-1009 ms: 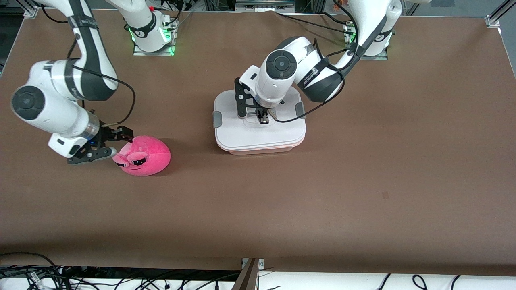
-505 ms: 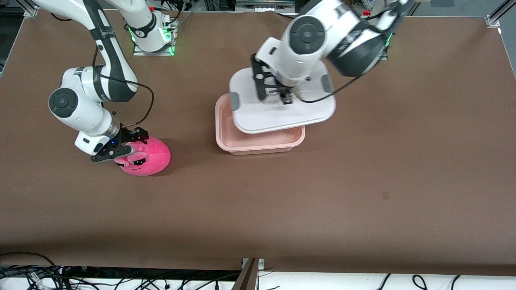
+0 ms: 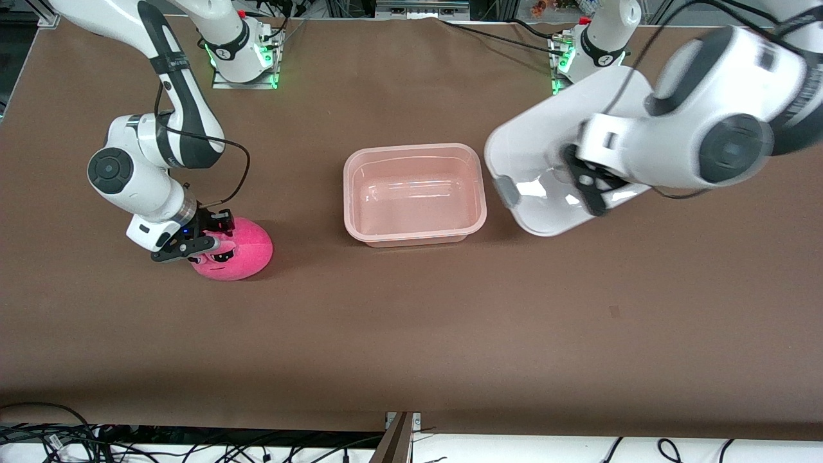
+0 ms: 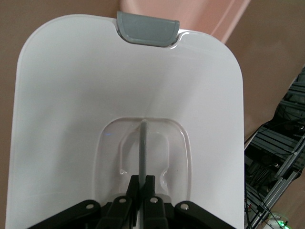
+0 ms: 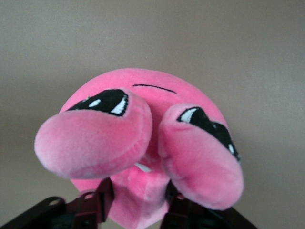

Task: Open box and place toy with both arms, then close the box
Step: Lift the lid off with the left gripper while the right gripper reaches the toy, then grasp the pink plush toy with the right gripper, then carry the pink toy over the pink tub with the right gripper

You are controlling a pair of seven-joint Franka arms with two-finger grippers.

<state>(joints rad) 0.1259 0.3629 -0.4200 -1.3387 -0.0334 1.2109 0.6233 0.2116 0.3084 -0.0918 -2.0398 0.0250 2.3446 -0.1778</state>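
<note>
Toy (image 3: 235, 251): the hot-pink plush is seen resting on the table (image 3: 411, 334) toward the right arm's end, nearest of the task's things to the front camera. Its sleepy black eyes are turned toward that camera, and in the right wrist view (image 5: 143, 143) the two bulging eyes fill the middle of the frame.

Right gripper (image 3: 196, 235): it is lowered onto the toy from the side away from the front camera. The jaws are partly closed, and the fingers are still closing around the plush just below the eyes. The toy is not yet gripped or lifted; it sits on the table.

Box (image 3: 415, 193): the pale pink tub is found mid-table, a little farther from the front camera than the toy and well apart from it. It stands uncovered and nothing is seen inside.

Lid (image 3: 546, 173): the white lid is held in the air, tilted, over the table just beside the box toward the left arm's end. One grey clip (image 3: 505, 191) shows on its edge next to the box. In the left wrist view (image 4: 128, 119) the same clip (image 4: 147, 28) is seen at the lid's edge, with a corner of the pink tub past it.

Left gripper (image 4: 141, 183): the jaws are fully closed, clamped on the thin bar of the handle (image 4: 142, 148) in the lid's recessed centre. In the front view the gripper (image 3: 588, 183) is largely covered by its own white wrist.
</note>
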